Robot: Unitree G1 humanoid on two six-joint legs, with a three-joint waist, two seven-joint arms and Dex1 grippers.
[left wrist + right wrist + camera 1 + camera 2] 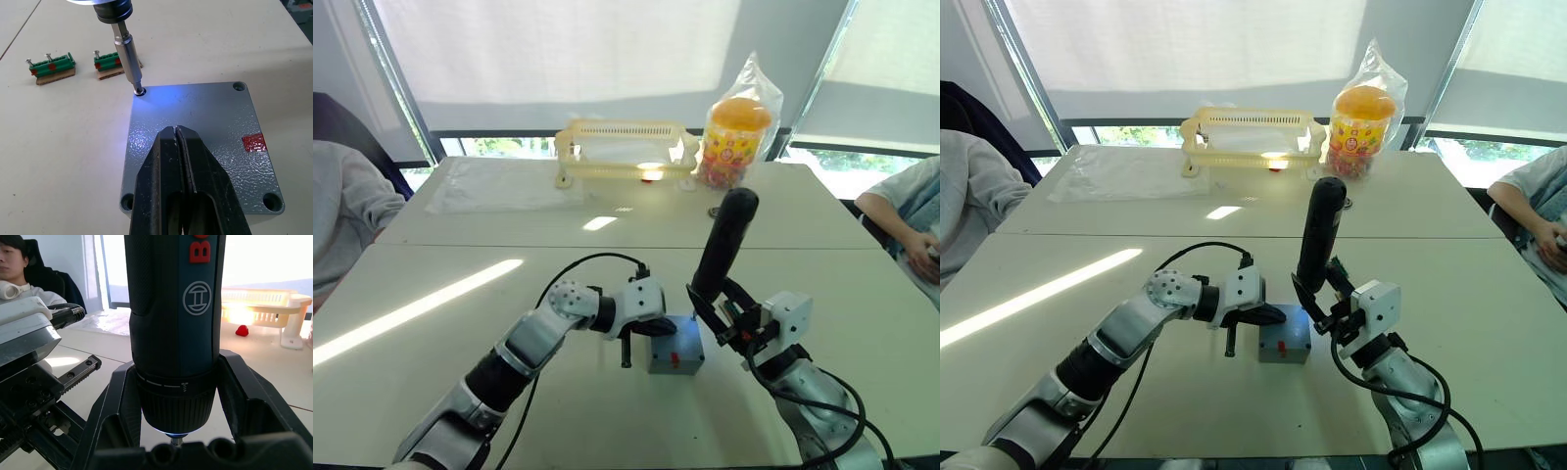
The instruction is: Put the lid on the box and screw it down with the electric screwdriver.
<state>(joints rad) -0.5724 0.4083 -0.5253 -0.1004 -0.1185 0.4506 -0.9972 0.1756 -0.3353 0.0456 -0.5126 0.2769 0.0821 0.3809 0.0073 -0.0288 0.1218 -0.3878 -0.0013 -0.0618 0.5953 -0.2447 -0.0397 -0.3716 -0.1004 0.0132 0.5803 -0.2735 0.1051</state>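
Note:
The grey lid (195, 112) lies flat on the grey box (675, 360), which stands on the table between my two arms; a red mark shows near one edge. My left gripper (178, 133) is shut, its tips resting on top of the lid. My right gripper (176, 396) is shut on the electric screwdriver (724, 245), a thick black tool held almost upright. Its metal bit (128, 58) stands with the tip in a corner screw hole of the lid, and a blue glow falls on the lid around it.
Two green connector pieces (51, 66) lie on the table just beyond the box. At the far edge stand a pale yellow rack (626, 147) and an orange-lidded jar in a plastic bag (736, 137). People sit at the left (342, 215) and right (911, 215).

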